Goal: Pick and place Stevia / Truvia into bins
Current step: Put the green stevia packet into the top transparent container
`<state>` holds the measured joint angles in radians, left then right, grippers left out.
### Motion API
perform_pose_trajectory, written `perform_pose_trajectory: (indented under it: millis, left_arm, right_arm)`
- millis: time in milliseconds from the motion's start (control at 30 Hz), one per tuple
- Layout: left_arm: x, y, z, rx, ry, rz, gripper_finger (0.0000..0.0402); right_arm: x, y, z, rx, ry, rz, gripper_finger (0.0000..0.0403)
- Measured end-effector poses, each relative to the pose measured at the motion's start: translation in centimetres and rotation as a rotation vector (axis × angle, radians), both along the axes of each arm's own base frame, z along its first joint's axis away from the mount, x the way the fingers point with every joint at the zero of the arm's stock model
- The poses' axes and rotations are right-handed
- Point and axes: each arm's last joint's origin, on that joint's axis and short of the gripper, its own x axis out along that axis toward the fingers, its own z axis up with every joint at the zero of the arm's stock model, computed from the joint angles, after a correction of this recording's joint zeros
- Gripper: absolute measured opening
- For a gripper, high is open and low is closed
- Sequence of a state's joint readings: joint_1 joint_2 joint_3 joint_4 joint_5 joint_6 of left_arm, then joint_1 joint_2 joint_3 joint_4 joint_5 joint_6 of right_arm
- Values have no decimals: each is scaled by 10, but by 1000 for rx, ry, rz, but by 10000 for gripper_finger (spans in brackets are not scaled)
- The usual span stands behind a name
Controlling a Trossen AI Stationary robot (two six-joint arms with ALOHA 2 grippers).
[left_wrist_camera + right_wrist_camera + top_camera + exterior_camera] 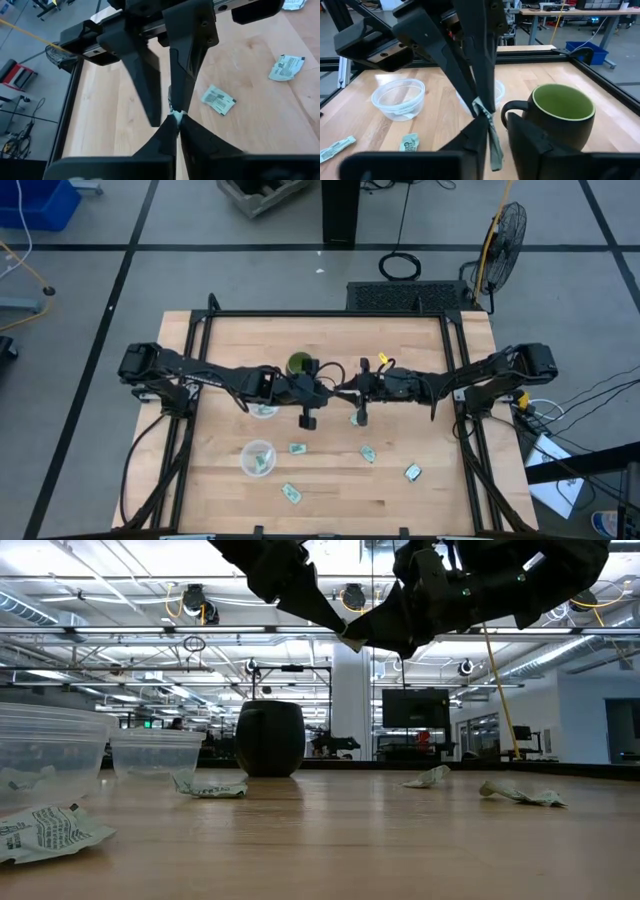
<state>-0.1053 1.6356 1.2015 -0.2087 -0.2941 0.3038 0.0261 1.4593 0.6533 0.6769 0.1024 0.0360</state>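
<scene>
Both arms meet in mid-air over the table's middle, next to the dark green mug [299,364]. My left gripper [175,122] is shut on one pale green and white Stevia packet [491,137]. My right gripper [497,132] is open, and its fingers stand on either side of the hanging packet. One clear cup [258,457] has a packet in it. The second cup [263,409] sits partly under the left arm. Loose packets [297,448], [368,453], [412,472] lie flat on the wood. My left gripper pinches the packet's upper end [480,107] between its two fingertips. The packet is lifted clear of the table and hangs slack below the fingers. My right gripper: the packet hangs close along the inner side of one finger [475,137]; I cannot tell whether they touch.
Another packet [291,493] lies near the table's near edge. A black frame [330,313] borders the tabletop. The mug stands just beyond the two grippers. Bare wood shows near the left and right edges.
</scene>
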Motion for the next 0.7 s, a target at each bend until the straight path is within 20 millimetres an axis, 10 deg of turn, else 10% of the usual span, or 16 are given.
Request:
perform_pose_trajectory:
  millis: [333, 700]
  left_arm:
    - [-3, 0, -2, 24, 31, 51, 17]
    - [-40, -1, -2, 39, 242, 268, 21]
  right_arm:
    - [0, 2, 0, -4, -1, -11, 173]
    - [-3, 25, -3, 3, 39, 96, 177]
